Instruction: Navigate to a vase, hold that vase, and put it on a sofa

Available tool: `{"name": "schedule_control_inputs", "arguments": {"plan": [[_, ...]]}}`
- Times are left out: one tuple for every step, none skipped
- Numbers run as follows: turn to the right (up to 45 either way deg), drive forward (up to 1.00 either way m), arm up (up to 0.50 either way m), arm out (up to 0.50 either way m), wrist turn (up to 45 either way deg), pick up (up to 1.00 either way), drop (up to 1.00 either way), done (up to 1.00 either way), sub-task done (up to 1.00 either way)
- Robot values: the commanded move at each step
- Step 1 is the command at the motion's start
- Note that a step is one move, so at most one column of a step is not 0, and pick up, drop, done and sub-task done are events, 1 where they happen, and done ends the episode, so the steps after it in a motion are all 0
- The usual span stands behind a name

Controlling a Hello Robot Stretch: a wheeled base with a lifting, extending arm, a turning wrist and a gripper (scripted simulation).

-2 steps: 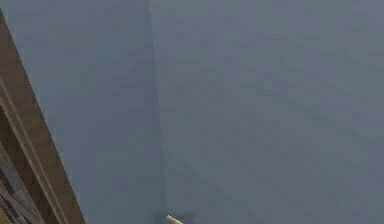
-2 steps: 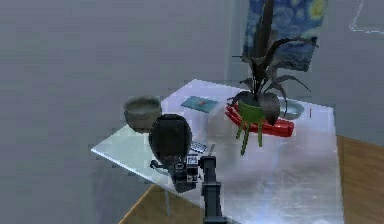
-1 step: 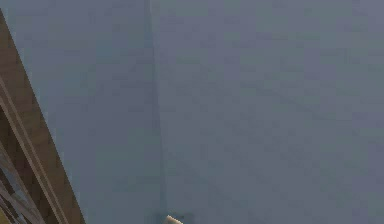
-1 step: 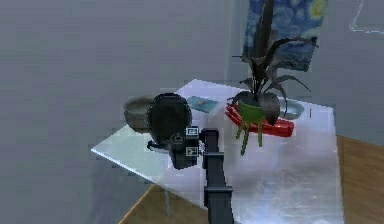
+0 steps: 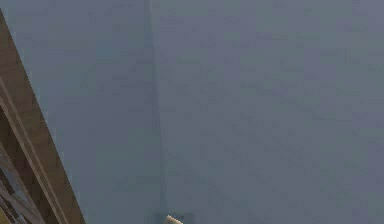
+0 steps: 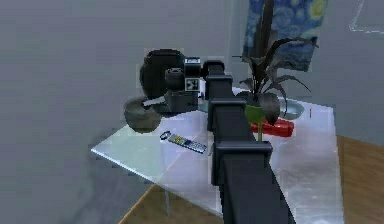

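**Robot arm stretched across a pale bench, gripper near a dark vase**

In the arm side view, the dark square arm (image 6: 240, 165) rises from the bottom edge and hides the middle of the bench (image 6: 310, 150). Its lower part is cut off by the frame. The picture on the wall (image 6: 290, 30), painted in swirling blue and yellow, is cut off at the top, and the leaves of a potted plant (image 6: 262, 75) cover part of it. A small red thing (image 6: 278, 128) by the plant's pot is too small to identify. So is the flat pale object (image 6: 184, 143) lying near the bench's front edge, which may be a remote control.

The gripper (image 6: 155, 101) sits at the arm's far end, left of two white marker squares (image 6: 193, 68). Its thin fingers lie in front of a round bowl (image 6: 140, 115) and just below the vase (image 6: 158, 68). I cannot tell whether it is released or clenched, whether it touches either object, or whether it holds anything.

The vase is dark and rounded. It stands upright on the bench's far left corner, against a grey wall.

The forward view looks at a blue-grey wall (image 5: 250, 100) with a faint corner line. A brown frame (image 5: 25, 140) is cut off at the left edge, and a small pale object (image 5: 175, 219) is cut off at the bottom.
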Motion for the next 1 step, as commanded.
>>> {"name": "schedule_control_inputs", "arguments": {"plan": [[0.0, 0.00, 0.00, 0.00, -45.0, 0.00, 0.00, 0.00, 0.00]]}}
